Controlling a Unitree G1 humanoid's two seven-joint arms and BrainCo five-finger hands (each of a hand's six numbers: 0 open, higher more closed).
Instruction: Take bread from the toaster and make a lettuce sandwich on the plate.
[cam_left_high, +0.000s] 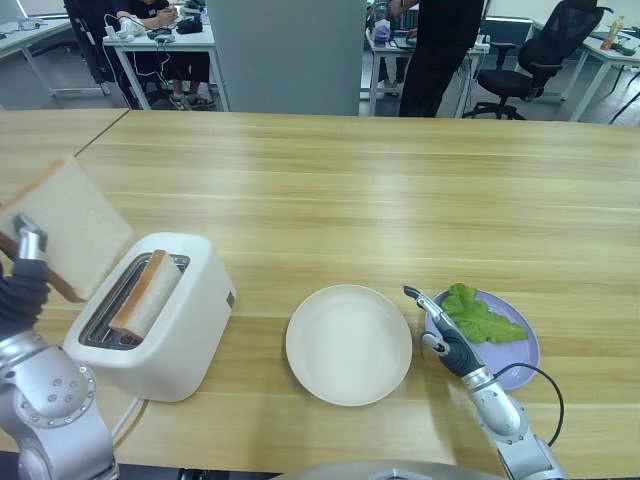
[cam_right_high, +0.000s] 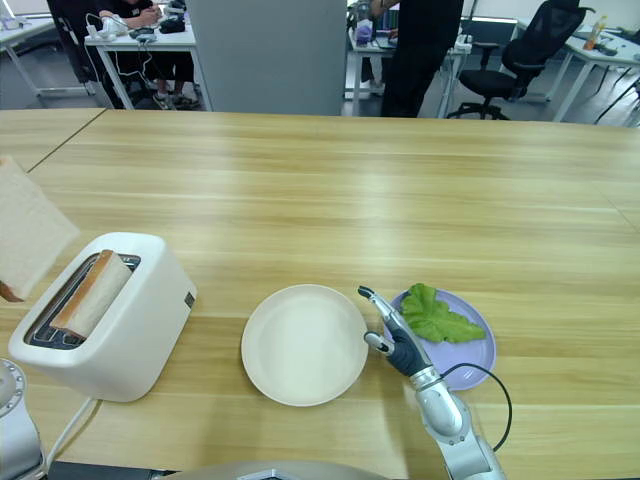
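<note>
- Left eye view: a pale, brown-crusted bread slice (cam_left_high: 62, 222) is hanging tilted just left of the white toaster (cam_left_high: 175, 335), with the left hand (cam_left_high: 27, 262) gripping its lower edge. A second slice (cam_left_high: 148, 292) is sitting in the toaster's slot.
- Right eye view: the right hand (cam_right_high: 393, 330), fingers stretched out and holding nothing, is reaching between the cream plate (cam_right_high: 305, 345) and the purple plate (cam_right_high: 478, 360) carrying the lettuce (cam_right_high: 438, 317).

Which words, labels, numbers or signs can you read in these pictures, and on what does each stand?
None can be read.
The toaster bears one small dark mark on its side, too small to read.
The white plate, purple plate and lettuce show no print.
</note>
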